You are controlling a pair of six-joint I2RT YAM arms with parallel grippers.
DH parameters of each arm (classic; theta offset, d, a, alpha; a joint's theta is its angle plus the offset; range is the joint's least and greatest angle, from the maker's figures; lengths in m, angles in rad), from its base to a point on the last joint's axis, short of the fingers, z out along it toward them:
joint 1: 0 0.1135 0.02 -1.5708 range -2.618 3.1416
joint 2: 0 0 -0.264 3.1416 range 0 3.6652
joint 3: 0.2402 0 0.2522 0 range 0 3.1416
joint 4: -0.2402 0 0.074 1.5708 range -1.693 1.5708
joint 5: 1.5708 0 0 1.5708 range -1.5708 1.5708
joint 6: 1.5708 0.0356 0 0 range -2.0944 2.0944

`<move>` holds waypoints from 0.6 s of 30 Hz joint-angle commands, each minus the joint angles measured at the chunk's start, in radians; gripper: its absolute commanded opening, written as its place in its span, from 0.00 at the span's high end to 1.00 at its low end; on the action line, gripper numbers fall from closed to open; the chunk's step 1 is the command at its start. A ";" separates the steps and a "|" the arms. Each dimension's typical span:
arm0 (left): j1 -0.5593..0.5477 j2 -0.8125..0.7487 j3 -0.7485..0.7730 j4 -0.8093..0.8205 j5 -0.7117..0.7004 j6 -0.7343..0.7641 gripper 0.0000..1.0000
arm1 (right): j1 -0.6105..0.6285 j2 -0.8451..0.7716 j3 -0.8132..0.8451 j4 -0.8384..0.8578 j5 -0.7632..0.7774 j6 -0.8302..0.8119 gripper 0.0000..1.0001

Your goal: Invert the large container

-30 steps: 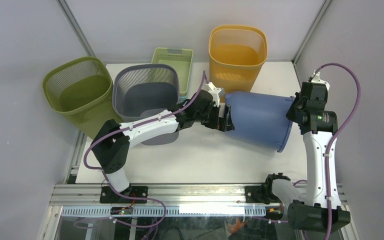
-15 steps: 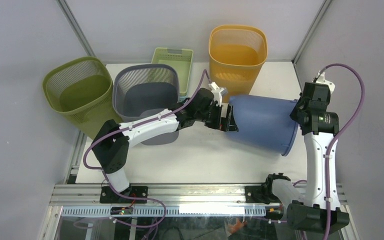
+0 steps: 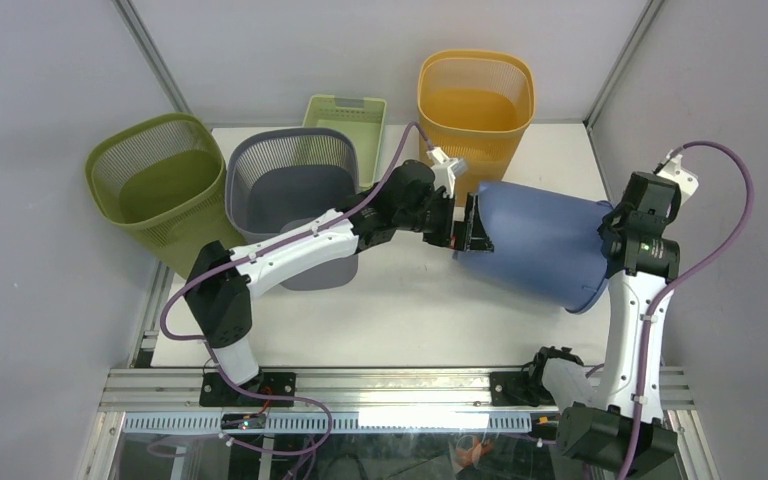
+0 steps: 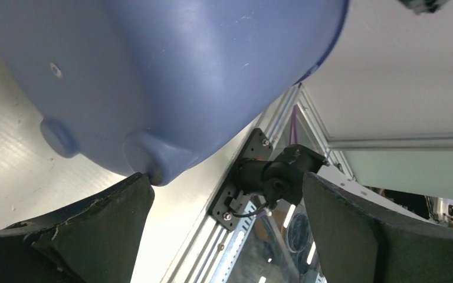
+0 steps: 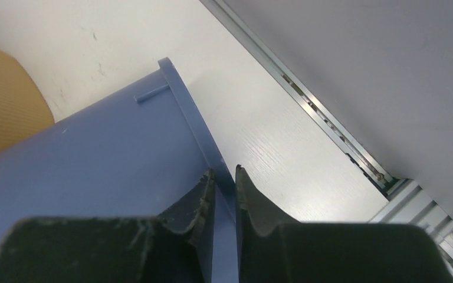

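a: where's the blue container (image 3: 540, 245) at?
b: tipped on its side on the table (image 3: 400, 310), just in front of the orange basket (image 3: 475, 105). right gripper (image 5: 224, 187) is pinched on its rim, left gripper (image 3: 472, 222) spread wide at its base

The large container (image 3: 540, 245) is smooth moulded blue plastic with a satin finish and fine scratches. The yellow basket (image 3: 475, 75), olive basket (image 3: 120, 160) and grey basket (image 3: 280, 155) are matt plastic mesh. The table (image 3: 410, 320) top is matt white with a faint grain. The frame rail (image 3: 380, 385) is bare, dull metal. The fingers (image 4: 82, 236) of the left gripper (image 4: 225, 188) are matt black, rough and scuffed at the edges.
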 commanded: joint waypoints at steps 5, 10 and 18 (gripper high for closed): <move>-0.066 -0.072 0.162 0.282 0.181 -0.072 0.01 | -0.080 -0.008 -0.115 -0.007 -0.422 0.147 0.94; -0.070 -0.072 0.198 0.293 0.197 -0.081 0.01 | -0.132 -0.011 -0.184 0.057 -0.496 0.195 0.95; -0.086 -0.036 0.233 0.317 0.215 -0.097 0.01 | -0.203 -0.018 -0.311 0.148 -0.574 0.252 0.94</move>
